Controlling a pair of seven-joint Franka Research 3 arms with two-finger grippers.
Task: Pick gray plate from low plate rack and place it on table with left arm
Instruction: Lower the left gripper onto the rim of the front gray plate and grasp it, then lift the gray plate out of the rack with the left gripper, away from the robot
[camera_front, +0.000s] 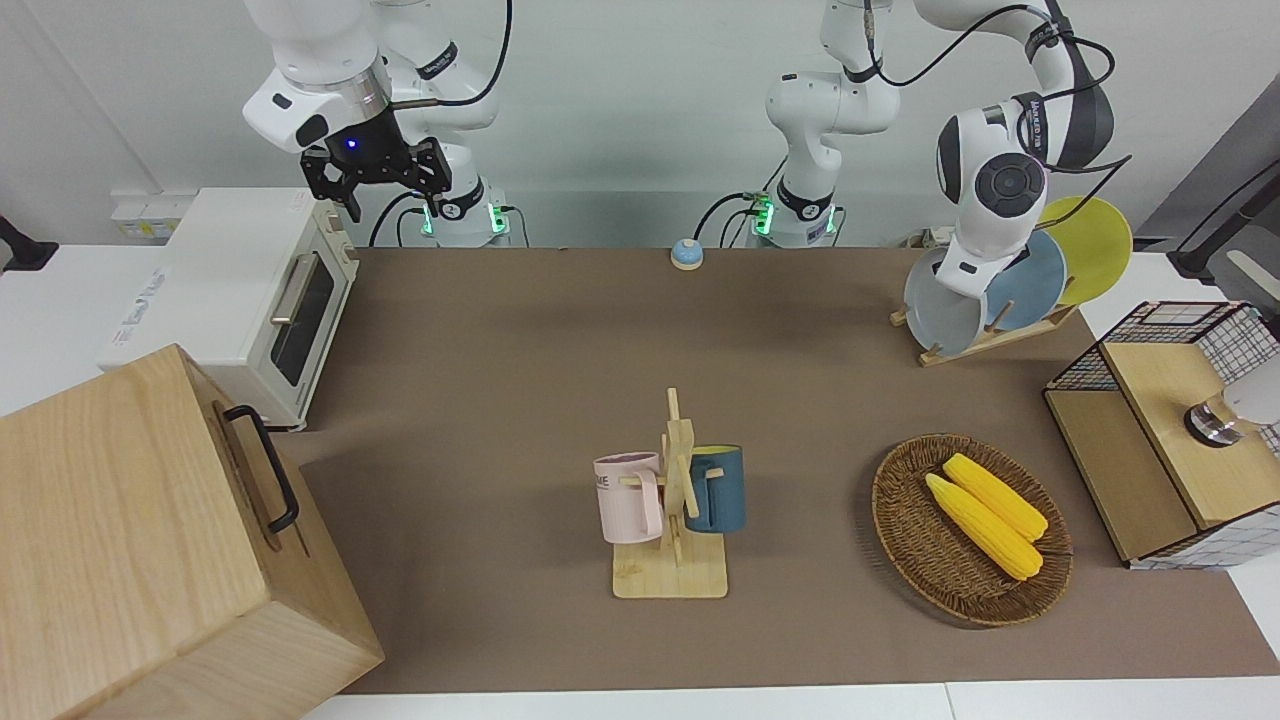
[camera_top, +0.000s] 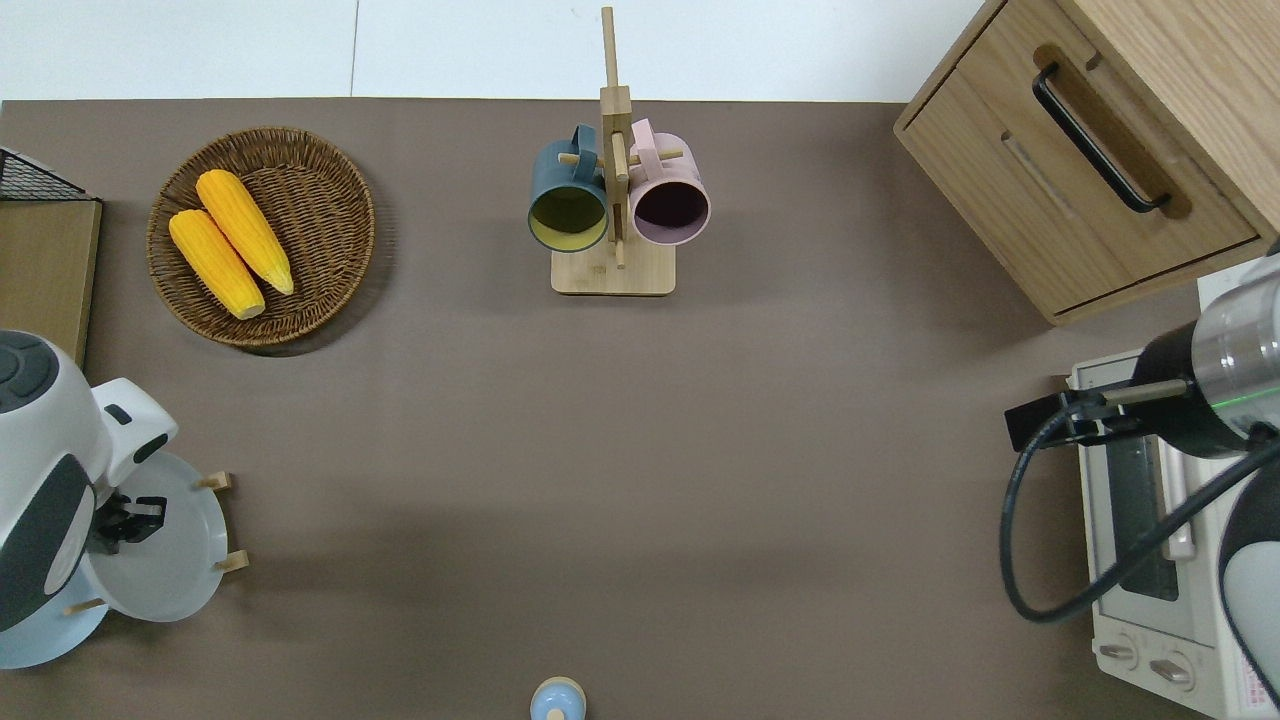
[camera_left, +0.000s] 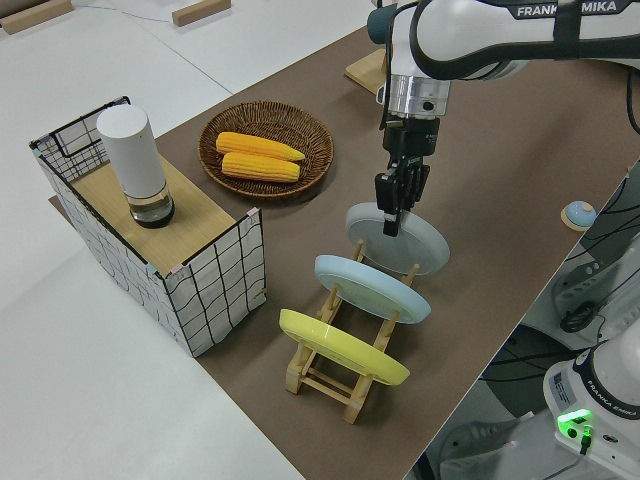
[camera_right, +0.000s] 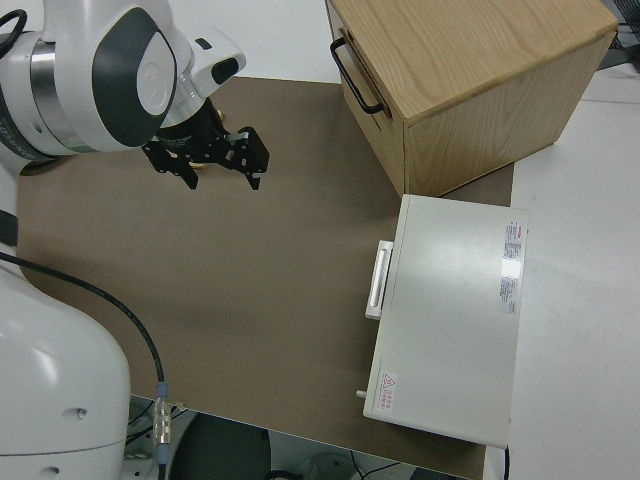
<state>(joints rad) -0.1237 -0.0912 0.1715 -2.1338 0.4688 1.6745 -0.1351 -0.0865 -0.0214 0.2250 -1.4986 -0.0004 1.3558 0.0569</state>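
Where the front view looks across the table (camera_front: 500, 350), the left arm (camera_front: 1010, 150) bends down from its shoulder, big dark joint cap facing the camera, wrist dropping onto the top rim of the gray plate (camera_front: 940, 305). The left tool itself is hidden by the wrist in this view. The plate leans in the low plate rack (camera_front: 985, 340), with a sky-blue plate (camera_front: 1035, 280) and a yellow plate (camera_front: 1095, 245) in the slots next along. The right arm is parked, its right tool (camera_front: 372, 172) with fingers spread wide and empty.

Overhead view: left tool (camera_top: 125, 522) directly over the gray plate (camera_top: 170, 570), which stands farthest from the robots of the racked plates; rack pegs (camera_top: 232, 562) show past the plate's edge. A basket of corn (camera_top: 262, 235) lies farther from the robots than the tool, well apart.

Left side view: forearm nearly level, wrist turned down at a slant, left tool (camera_left: 396, 205) tilted, fingers narrowed onto the upper rim of the gray plate (camera_left: 410, 245); the plate rests tilted in the end slot of the low plate rack (camera_left: 335, 375). Whether the fingers press the rim cannot be told.

Right side view: right tool (camera_right: 205, 160) open, nothing held.
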